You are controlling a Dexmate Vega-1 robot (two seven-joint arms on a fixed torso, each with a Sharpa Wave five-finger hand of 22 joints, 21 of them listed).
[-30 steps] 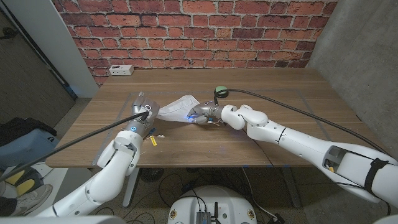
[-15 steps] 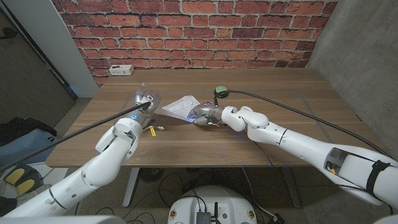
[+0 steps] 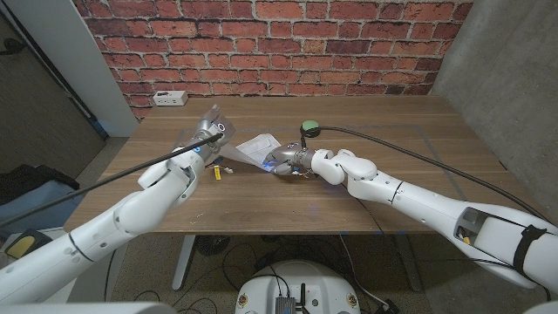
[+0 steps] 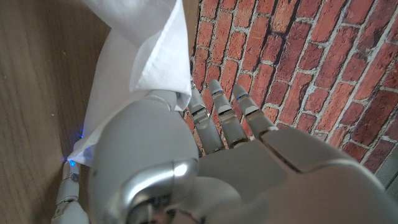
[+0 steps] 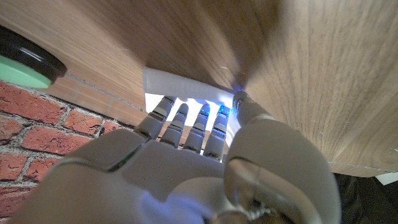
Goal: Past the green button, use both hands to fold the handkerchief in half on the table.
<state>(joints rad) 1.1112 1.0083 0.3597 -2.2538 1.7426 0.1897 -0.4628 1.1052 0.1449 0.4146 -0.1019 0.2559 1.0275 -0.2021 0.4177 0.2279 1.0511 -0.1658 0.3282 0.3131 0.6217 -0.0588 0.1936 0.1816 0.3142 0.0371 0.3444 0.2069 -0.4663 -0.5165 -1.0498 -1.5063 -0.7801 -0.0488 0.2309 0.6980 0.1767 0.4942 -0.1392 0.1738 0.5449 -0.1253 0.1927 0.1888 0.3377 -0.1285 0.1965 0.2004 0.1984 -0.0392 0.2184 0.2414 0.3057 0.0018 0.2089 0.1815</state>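
Observation:
The white handkerchief [image 3: 252,146] lies rumpled on the wooden table, just left of the green button [image 3: 309,129]. My left hand [image 3: 206,139] is raised at the cloth's left edge. In the left wrist view the handkerchief [image 4: 140,53] hangs folded over that hand [image 4: 158,158], caught at the thumb, with the fingers [image 4: 219,118] reaching past it. My right hand [image 3: 289,161] is at the cloth's near right corner. In the right wrist view its fingers [image 5: 186,121] lie over the handkerchief [image 5: 180,86] with the thumb at the edge, and the green button [image 5: 23,68] sits beside them.
A black cable [image 3: 410,148] runs from the button to the right along the table. A small yellow piece [image 3: 216,173] lies near my left hand. A white power strip [image 3: 169,98] sits at the far left edge, below the brick wall.
My left hand has moved away from me and to the right, lifting the handkerchief's left edge toward the far side. The right hand has stayed at its corner.

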